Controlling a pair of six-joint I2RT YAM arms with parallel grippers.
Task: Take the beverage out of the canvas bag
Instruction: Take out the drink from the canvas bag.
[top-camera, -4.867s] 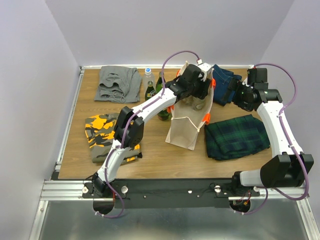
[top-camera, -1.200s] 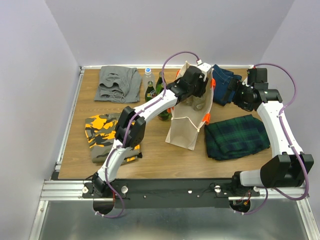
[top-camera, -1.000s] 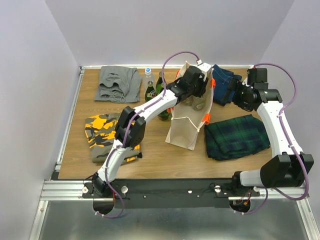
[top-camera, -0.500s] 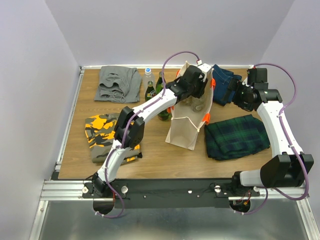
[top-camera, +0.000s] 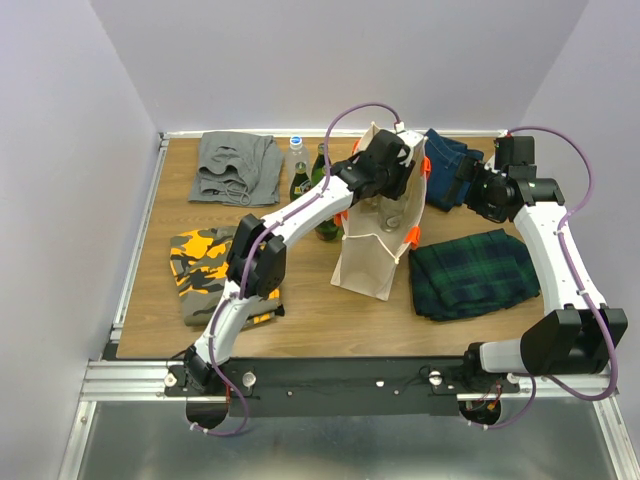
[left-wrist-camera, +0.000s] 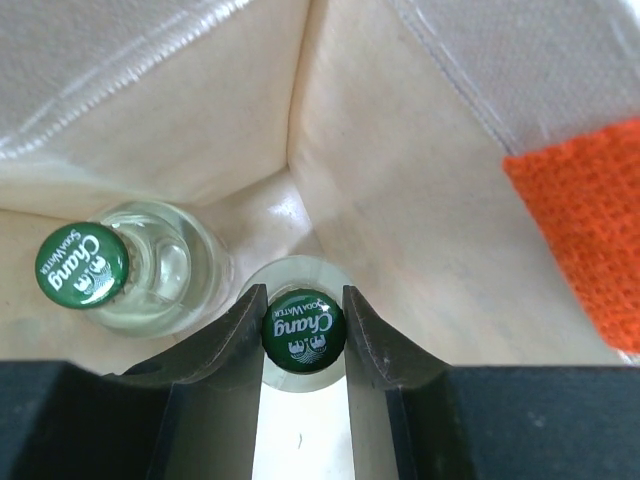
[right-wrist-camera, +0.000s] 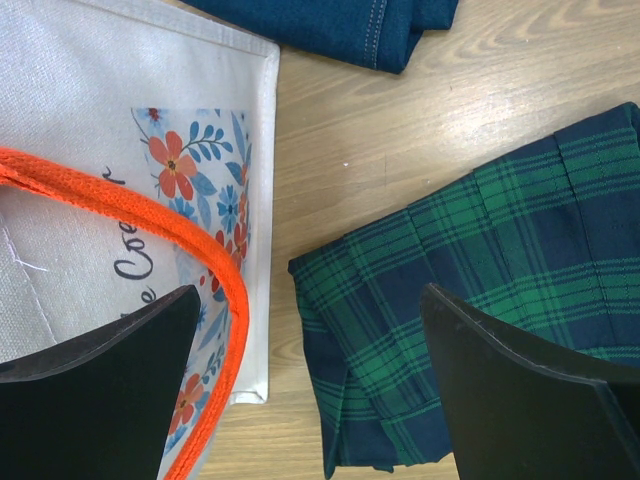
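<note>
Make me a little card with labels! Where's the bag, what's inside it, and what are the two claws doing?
bag: canvas bag, standing upright mid-table, orange handles
inside: two clear bottles with green caps, the gripped bottle and the spare bottle beside it
left arm: left gripper is down in the bag, fingers closed on either side of one cap
right arm: right gripper is open and empty, above the bag's edge and the plaid cloth
job: no bottle lifted out yet

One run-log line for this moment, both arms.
left gripper inside canvas bag, shut on Chang bottle cap | second Chang bottle untouched | right gripper open, empty
</note>
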